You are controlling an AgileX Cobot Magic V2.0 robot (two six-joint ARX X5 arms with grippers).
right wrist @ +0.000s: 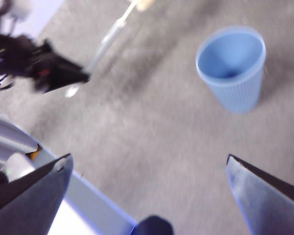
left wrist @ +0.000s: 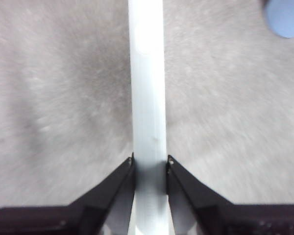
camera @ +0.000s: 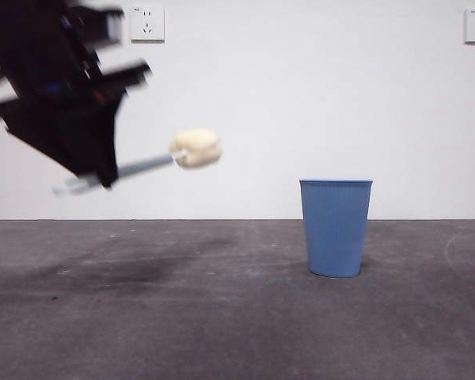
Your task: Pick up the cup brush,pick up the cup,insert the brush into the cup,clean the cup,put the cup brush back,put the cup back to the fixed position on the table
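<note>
I have the left claw [camera: 103, 178] pinching the brush [camera: 195, 149] handle, lifted above the counter [camera: 222, 317]; right claw [right wrist: 147, 166] spread wide, cup [camera: 336, 227] upright nearby.

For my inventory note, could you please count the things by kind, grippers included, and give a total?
Brush: 1, held in the air by the left gripper
Cup: 1, upright on the table
Grippers: 2, left gripper shut on the brush, right gripper open above the table
Wall sockets: 2
Total: 6
</note>
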